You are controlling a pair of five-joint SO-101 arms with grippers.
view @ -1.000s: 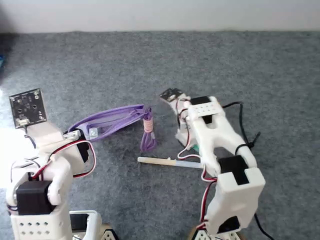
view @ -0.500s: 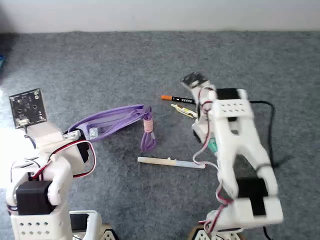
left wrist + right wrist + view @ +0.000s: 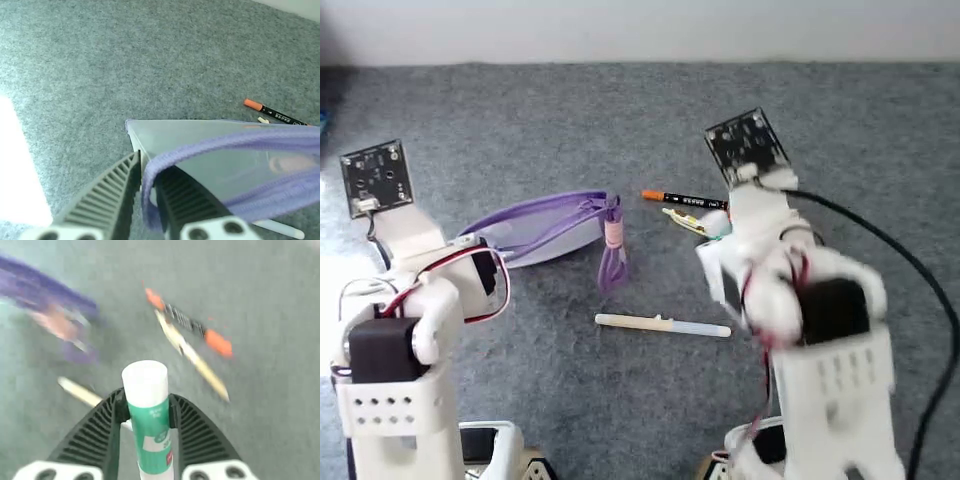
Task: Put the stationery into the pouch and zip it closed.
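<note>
A translucent pouch with a purple zip rim lies left of centre, its pink pull and purple loop hanging at its right end. My left gripper is shut on the pouch at its near corner, and the zip edge looks open. Raised above the mat, my right gripper is shut on a green-and-white glue stick. An orange-capped black pen and a yellowish pen lie just beyond the right arm. A white and pale blue pen lies in front of the pouch.
Everything rests on a grey carpet-like mat that ends at a pale wall at the back. Wide bare mat lies behind the pouch and pens. A black cable trails from the right arm on the right side.
The right arm has lifted and swung back from beside the pouch, uncovering the two pens beyond it. The left arm has shifted the pouch slightly farther away.
</note>
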